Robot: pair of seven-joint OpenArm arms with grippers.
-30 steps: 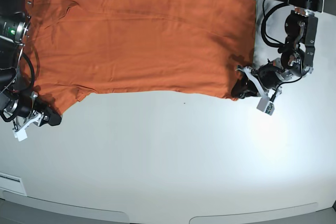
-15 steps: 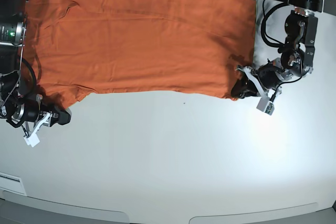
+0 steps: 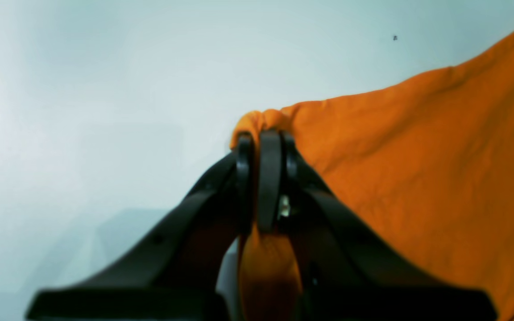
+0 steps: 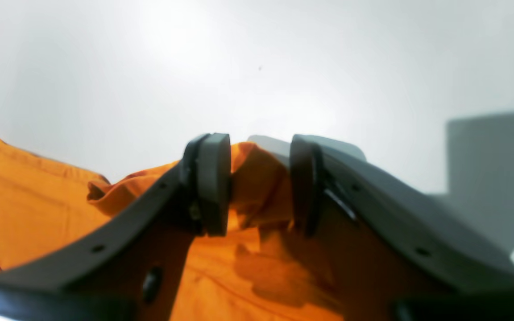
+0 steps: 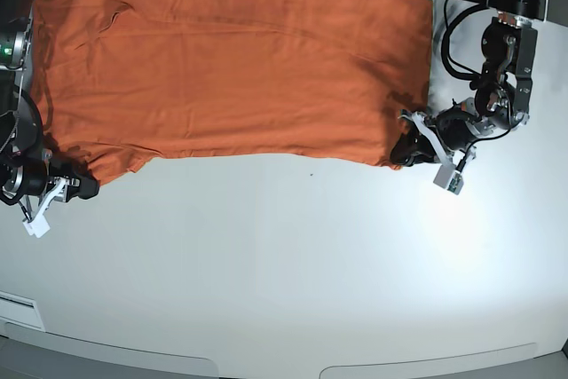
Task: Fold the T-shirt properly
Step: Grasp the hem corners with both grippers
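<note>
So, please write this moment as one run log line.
T-shirt: flat on table | left tool: shut on hem corner | right tool: around sleeve edge

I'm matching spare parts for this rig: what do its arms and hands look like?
Both are dark: the left hand has black fingers ending in flat rounded pads. The right hand has matching dark pads. In the base view each wrist carries a white bracket, black cables loop beside the left arm, and a green light glows on the right arm.

The base camera hangs overhead and looks straight down on the white bench (image 5: 293, 264), taking in both arms and the whole T-shirt (image 5: 240, 68). Each wrist camera rides low behind its own jaws, looking along them, very close. Each shares one near corner of the shirt with the overhead view: the left wrist's on that view's right, the right wrist's on its left.
</note>
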